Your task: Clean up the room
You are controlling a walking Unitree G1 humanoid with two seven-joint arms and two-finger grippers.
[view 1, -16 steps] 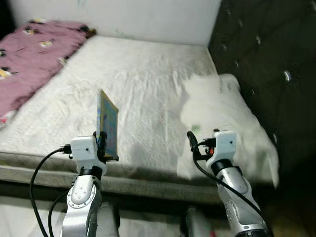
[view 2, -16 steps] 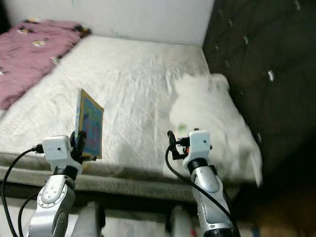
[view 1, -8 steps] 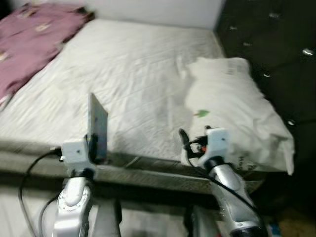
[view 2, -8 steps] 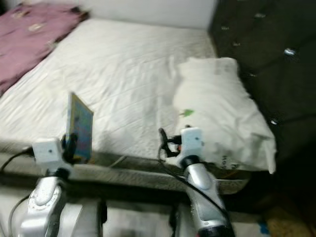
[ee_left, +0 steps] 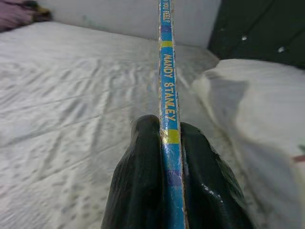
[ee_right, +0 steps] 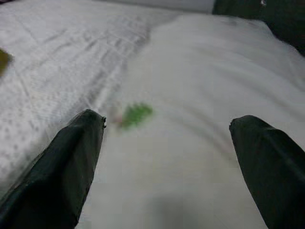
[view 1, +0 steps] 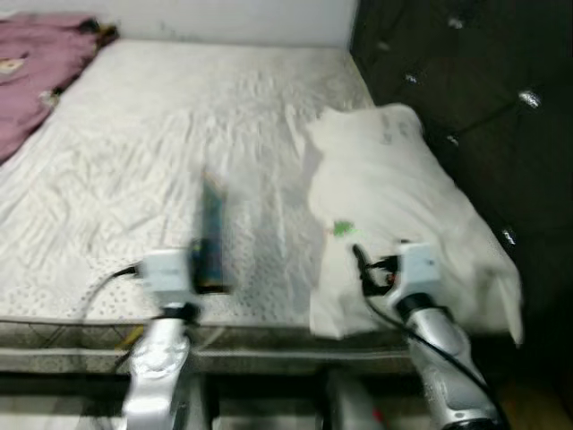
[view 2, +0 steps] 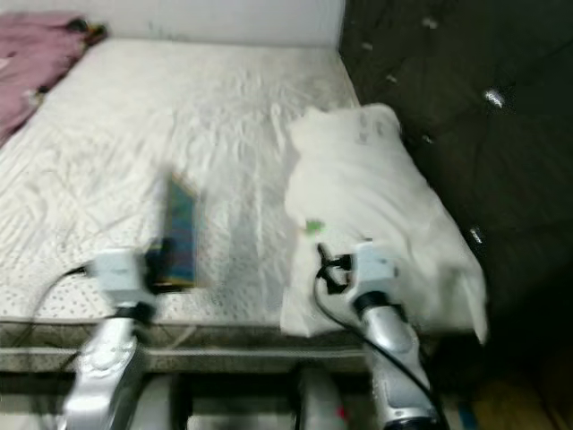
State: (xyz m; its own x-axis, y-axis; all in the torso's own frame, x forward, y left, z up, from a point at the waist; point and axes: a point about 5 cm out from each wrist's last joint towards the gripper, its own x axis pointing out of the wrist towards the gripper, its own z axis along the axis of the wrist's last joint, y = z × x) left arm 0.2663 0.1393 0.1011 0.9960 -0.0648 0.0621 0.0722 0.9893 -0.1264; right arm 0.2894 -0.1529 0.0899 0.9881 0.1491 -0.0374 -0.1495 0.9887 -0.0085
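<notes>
My left gripper [ee_left: 164, 143] is shut on a thin blue picture book [view 1: 212, 235], held upright and edge-on above the near edge of the bed; its spine [ee_left: 167, 76] reads "Mandy Stanley". My right gripper [ee_right: 167, 138] is open with nothing between its fingers, hovering over the near end of a white pillow [view 1: 394, 197] that has a small green mark [ee_right: 137, 113]. The right arm's wrist [view 1: 414, 269] stands at the pillow's near corner. Both head views are blurred.
A white mattress [view 1: 134, 152] spreads ahead, its near edge [view 1: 72, 340] close to me. A pink blanket [view 1: 31, 49] lies at the far left. A dark tufted headboard [view 1: 466, 81] rises on the right, and a white wall [view 1: 224, 18] is at the back.
The camera has swung, shifting the scene left and nearer. The book in my left gripper has turned from showing its cover to edge-on. The right gripper stays open over the pillow.
</notes>
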